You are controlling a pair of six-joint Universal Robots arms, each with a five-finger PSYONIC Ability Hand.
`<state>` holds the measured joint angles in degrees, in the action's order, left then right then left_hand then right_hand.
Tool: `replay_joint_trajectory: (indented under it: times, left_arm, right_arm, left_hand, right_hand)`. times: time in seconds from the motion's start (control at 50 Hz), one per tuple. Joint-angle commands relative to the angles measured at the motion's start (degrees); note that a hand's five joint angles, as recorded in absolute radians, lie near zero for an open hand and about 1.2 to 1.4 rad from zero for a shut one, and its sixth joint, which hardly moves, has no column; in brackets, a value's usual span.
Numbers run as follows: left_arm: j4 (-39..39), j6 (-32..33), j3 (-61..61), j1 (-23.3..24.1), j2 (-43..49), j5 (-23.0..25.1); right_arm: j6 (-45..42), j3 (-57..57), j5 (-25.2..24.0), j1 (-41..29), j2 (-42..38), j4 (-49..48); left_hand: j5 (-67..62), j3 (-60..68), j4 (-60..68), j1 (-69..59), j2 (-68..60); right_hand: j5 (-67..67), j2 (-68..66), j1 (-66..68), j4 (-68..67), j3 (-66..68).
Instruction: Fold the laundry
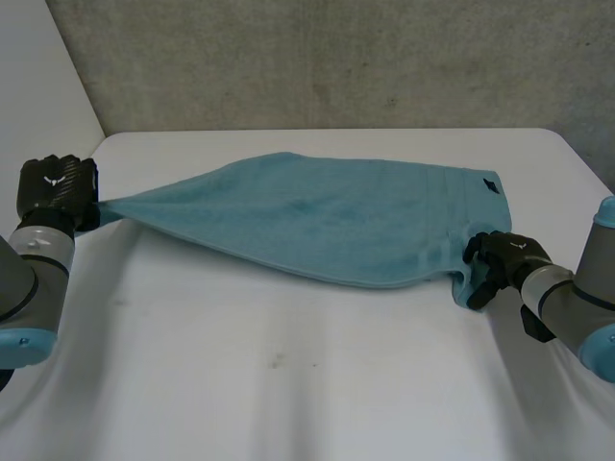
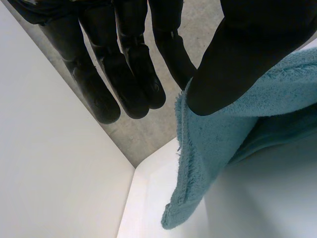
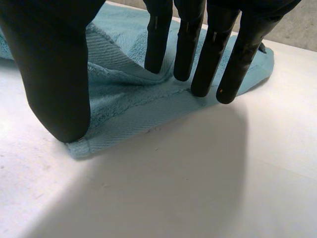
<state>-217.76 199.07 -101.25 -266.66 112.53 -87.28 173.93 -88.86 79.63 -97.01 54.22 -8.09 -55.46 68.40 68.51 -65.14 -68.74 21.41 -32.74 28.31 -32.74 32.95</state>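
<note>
The teal towel lies stretched across the tabletop, long axis running straight from one hand to the other. At its left end the left hand has a corner pinched under the thumb, and the cloth is drawn out to a taut point there. At the other end the right hand sits on the near right corner. Its thumb is planted on the corner and its straight fingers press down further in. The cloth is rucked up between them, so by my reading this is a press, not yet a pinch. The far right corner, with its dark tag, lies free beyond that hand. Any fold looks set to travel across the long axis, and nothing on the tabletop blocks it.
</note>
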Motion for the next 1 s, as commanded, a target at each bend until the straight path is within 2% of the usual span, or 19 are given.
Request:
replay_joint_trajectory:
  times: [0.02, 0.06, 0.08, 0.1, 0.18, 0.22, 0.46, 0.56, 0.6, 0.62, 0.66, 0.72, 0.76, 0.78, 0.82, 0.84, 0.88, 0.94, 1.0]
  left_arm:
    - [0.1, 0.0, 0.0, 0.0, 0.0, 0.0]
    - [0.1, 0.0, 0.0, 0.0, 0.0, 0.0]
    - [0.1, 0.0, 0.0, 0.0, 0.0, 0.0]
    - [0.1, 0.0, 0.0, 0.0, 0.0, 0.0]
    - [0.1, 0.0, 0.0, 0.0, -0.1, 0.0]
    - [0.4, -0.1, -0.1, 0.1, -0.3, 0.0]
    - [1.6, 0.3, -2.6, 0.8, -2.2, 0.2]
    - [8.5, 0.3, -4.6, 0.8, -5.7, 0.5]
    - [16.2, 0.3, -5.0, 0.5, -8.4, 0.8]
    - [16.2, 0.3, -5.0, 0.5, -8.4, 0.8]
    - [24.5, 0.3, -5.4, 0.1, -12.8, 1.1]
    - [28.4, 0.3, -5.8, 0.0, -15.7, 1.1]
    - [34.7, 0.8, -7.1, -0.4, -21.2, 2.4]
    - [34.8, 0.8, -7.1, -0.4, -21.2, 2.4]
    - [39.5, 3.8, -9.0, -2.4, -27.1, 5.6]
    - [39.5, 3.8, -9.0, -2.5, -27.1, 5.6]
    - [42.6, 8.7, -11.0, -4.9, -31.3, 9.2]
    - [43.9, 12.6, -12.7, -5.6, -32.3, 12.1]
    - [43.7, 13.8, -14.1, -5.5, -31.3, 13.1]
  right_arm:
    - [-0.2, 1.1, 0.1, 0.1, -1.0, 0.0]
    - [-0.7, 1.1, 0.3, 0.0, -1.3, -0.3]
    - [-0.7, 1.1, 0.3, 0.0, -1.3, -0.3]
    - [-0.8, 1.1, 0.7, 0.1, -1.0, -0.8]
    - [-0.8, 0.5, 2.2, 0.4, 0.4, -2.8]
    - [-0.9, -0.1, 3.2, 0.8, 4.0, -3.2]
    - [-3.9, -0.2, 1.8, 1.2, 15.7, -1.5]
    - [-14.5, -0.6, 0.8, 5.0, 19.2, 5.3]
    - [-21.7, -1.0, 0.9, 7.6, 21.1, 10.6]
    - [-21.7, -1.0, 0.9, 7.6, 21.1, 10.6]
    - [-25.6, -1.5, 0.6, 9.5, 23.6, 14.4]
    - [-27.2, -1.9, 0.5, 10.5, 26.2, 16.0]
    - [-30.5, -3.2, 0.3, 14.0, 29.9, 19.0]
    - [-30.5, -3.2, 0.3, 14.0, 29.9, 19.0]
    - [-37.5, -4.8, -1.0, 17.5, 31.6, 23.8]
    - [-37.5, -4.8, -1.0, 17.5, 31.6, 23.8]
    - [-45.9, -7.3, -2.4, 20.9, 33.3, 29.4]
    - [-52.3, -9.8, -3.3, 22.7, 33.8, 33.1]
    - [-54.7, -11.9, -3.3, 22.6, 33.2, 32.9]
  left_hand:
    - [-14.5, 11.6, 11.5, -14.9, -11.3]
    - [-14.5, 11.6, 11.5, -14.9, -11.3]
    - [-14.5, 11.6, 11.5, -14.9, -11.3]
    - [-14.5, 11.6, 11.5, -14.9, -11.3]
    - [-14.5, 11.6, 11.5, -14.9, -11.3]
    - [-14.5, 11.6, 11.5, -14.9, -11.3]
    - [-14.5, 11.6, 11.5, -14.9, -11.3]
    - [-14.5, 11.6, 11.5, -14.9, -11.3]
    - [-14.5, 11.6, 11.5, -14.9, -11.3]
    - [-14.5, 11.6, 11.5, -14.9, -11.3]
    - [-14.5, 11.6, 11.5, -14.9, -11.3]
    - [-14.5, 11.6, 11.5, -14.9, -11.3]
    - [-14.5, 11.6, 11.5, -14.9, -11.3]
    - [-14.5, 11.6, 11.5, -14.9, -11.3]
    - [-14.5, 11.6, 11.5, -14.9, -11.3]
    - [-14.5, 11.6, 11.5, -14.9, -11.3]
    - [-14.5, 11.6, 11.5, -14.9, -11.3]
    - [-14.5, 11.6, 11.5, -14.9, -11.3]
    - [-14.5, 11.6, 11.5, -14.9, -11.3]
  right_hand:
    - [13.7, -12.3, 16.8, -12.3, 12.1]
    - [36.1, -34.7, 39.2, -34.7, 34.5]
    - [36.2, -34.9, 39.3, -34.9, 34.7]
    - [48.5, -47.1, 51.6, -47.1, 46.9]
    - [48.6, -47.3, 51.7, -47.3, 47.0]
    - [48.6, -47.3, 51.7, -47.3, 47.0]
    - [48.6, -47.3, 51.7, -47.3, 47.0]
    - [48.6, -47.3, 51.7, -47.3, 47.0]
    - [48.6, -47.3, 51.7, -47.3, 47.0]
    - [48.6, -47.3, 51.7, -47.3, 47.0]
    - [48.6, -47.3, 51.7, -47.3, 47.0]
    - [48.6, -47.3, 51.7, -47.3, 47.0]
    - [48.6, -47.3, 51.7, -47.3, 47.0]
    - [48.6, -47.3, 51.7, -47.3, 47.0]
    - [48.6, -47.3, 51.7, -47.3, 47.0]
    - [48.6, -47.3, 51.7, -47.3, 47.0]
    - [48.6, -47.3, 51.7, -47.3, 47.0]
    - [48.6, -47.3, 51.7, -47.3, 47.0]
    - [48.6, -47.3, 51.7, -47.3, 47.0]
